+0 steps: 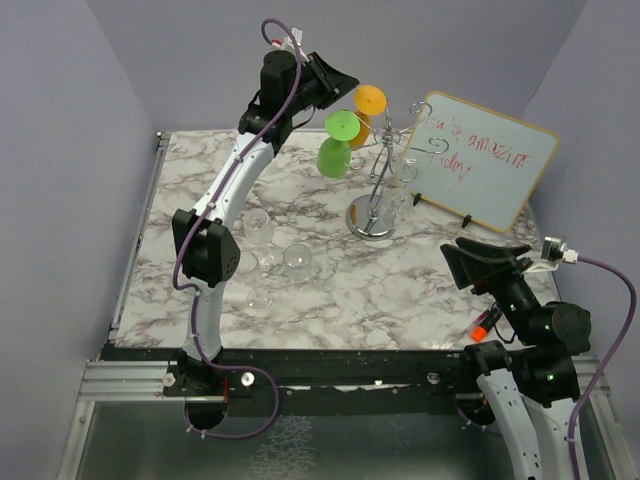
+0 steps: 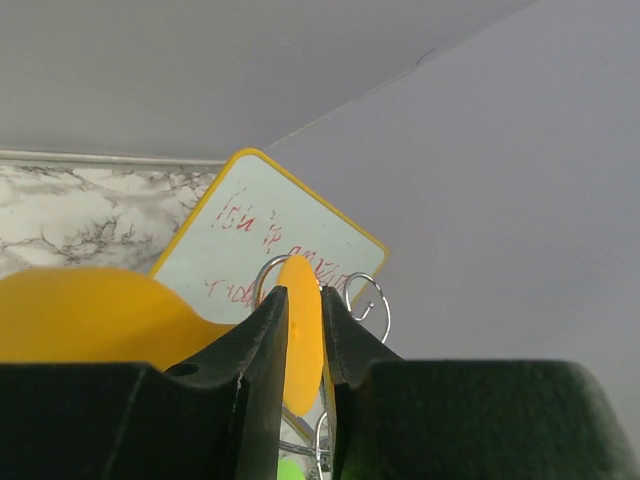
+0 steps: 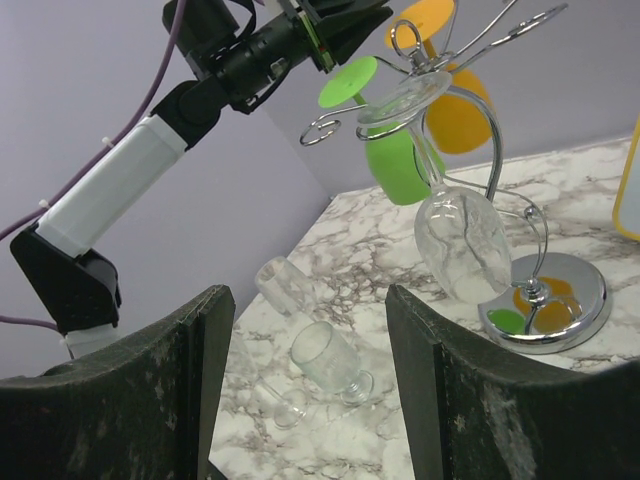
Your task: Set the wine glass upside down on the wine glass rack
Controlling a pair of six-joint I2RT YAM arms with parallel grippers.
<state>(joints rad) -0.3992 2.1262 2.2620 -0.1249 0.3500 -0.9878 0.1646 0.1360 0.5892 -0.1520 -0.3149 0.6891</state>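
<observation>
Orange wine glass [image 1: 371, 99] (foot up) hangs inverted beside the chrome wine glass rack [image 1: 372, 222].

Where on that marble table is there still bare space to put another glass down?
The widest bare patch is the near centre of the table, between the standing clear glasses and the right gripper. The far left corner is also bare. It is crowded around the rack and whiteboard.

Whiteboard [image 1: 487, 160] with red writing standing tilted at far right of marble desk [image 1: 400, 290]. Clear glasses [image 1: 297, 260] sitting grouped on desk's left part. Green glass [image 1: 336, 150] hanging upside down above desk.
</observation>
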